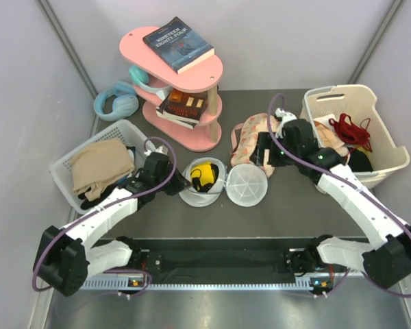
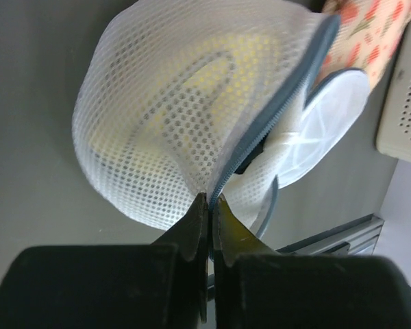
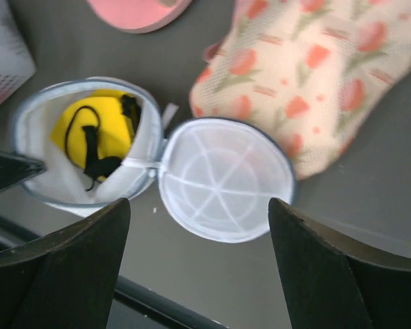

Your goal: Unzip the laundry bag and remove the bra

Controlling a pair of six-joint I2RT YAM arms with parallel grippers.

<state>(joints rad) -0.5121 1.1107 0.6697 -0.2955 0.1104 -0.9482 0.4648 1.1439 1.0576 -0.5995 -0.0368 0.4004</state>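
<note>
The round white mesh laundry bag lies open mid-table, its lid flipped out to the right. The yellow bra with black straps sits inside the bag and also shows in the right wrist view. My left gripper is shut on the bag's zip rim at its left side; the mesh wall bulges above the fingers. My right gripper is open and empty, hovering above the lid.
A peach floral fabric piece lies behind the lid. A pink shelf with books stands at the back. A white basket with beige cloth is at left; a cream basket with a red garment is at right. Blue headphones lie back left.
</note>
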